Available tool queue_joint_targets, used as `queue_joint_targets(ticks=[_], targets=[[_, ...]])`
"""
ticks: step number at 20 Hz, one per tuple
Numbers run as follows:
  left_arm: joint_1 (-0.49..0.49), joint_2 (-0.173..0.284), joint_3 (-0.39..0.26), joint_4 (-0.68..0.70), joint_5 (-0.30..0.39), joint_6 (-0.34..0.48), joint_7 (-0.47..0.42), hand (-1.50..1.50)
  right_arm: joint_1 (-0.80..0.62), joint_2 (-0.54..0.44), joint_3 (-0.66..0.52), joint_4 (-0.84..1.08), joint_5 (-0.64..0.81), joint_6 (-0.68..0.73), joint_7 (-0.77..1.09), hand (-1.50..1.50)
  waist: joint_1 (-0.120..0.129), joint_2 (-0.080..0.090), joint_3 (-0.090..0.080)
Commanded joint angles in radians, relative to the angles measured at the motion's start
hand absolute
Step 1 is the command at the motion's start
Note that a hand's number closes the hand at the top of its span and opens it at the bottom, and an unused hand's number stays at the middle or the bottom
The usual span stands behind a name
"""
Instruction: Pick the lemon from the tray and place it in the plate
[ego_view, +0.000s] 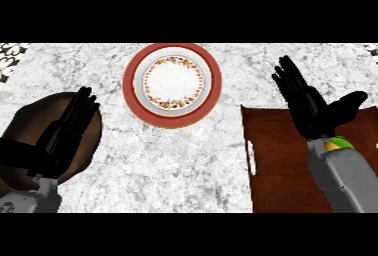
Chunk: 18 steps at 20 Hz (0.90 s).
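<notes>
A round plate (172, 85) with a broad red rim, a white middle and a ring of small flowers is lying on the grey-white marbled bench (170, 165), close to the bench's far edge. To the right of the plate and nearer the robot, a dark brown rectangular tray (284, 165) with a pale slot handle along its left edge is running off the view's right side. The right hand (314, 107) is hanging over the middle of the tray's far edge, fingers straight and spread, thumb out to the right, holding nothing. Just below its wrist a small yellow-green lemon (338, 144) is peeping out on the tray, mostly hidden by the grey forearm. To the left of the plate a dark brown round board (29, 125) is lying at the bench's left edge, and the left hand (66, 127) is resting over it, open with fingers straight. Between plate and tray a strip of bare marble is lying open.
</notes>
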Motion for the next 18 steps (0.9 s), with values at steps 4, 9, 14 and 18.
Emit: queue_joint_targets(ticks=[4,9,14,18], targets=[[-0.025,0.027,0.002,0.076,-0.166,0.074,-0.032,0.00,-0.003,-0.038,0.004,-0.143,-0.126,0.211,0.102,-1.50,-0.025,-0.028,-0.002],[-0.048,0.046,-0.018,0.075,-0.188,0.087,0.018,0.00,-0.116,-0.382,0.171,-0.219,0.332,0.370,-0.039,1.50,-0.035,-0.045,-0.011],[-0.093,0.002,-0.026,0.152,-0.238,0.118,0.003,0.00,0.315,-0.327,0.110,-0.099,0.273,0.389,-0.425,-1.50,-0.034,-0.023,0.000],[-0.112,0.017,-0.015,0.152,-0.244,0.096,0.015,0.00,0.352,-0.356,0.081,-0.020,0.457,0.279,-0.645,-1.50,-0.022,-0.025,-0.001]])
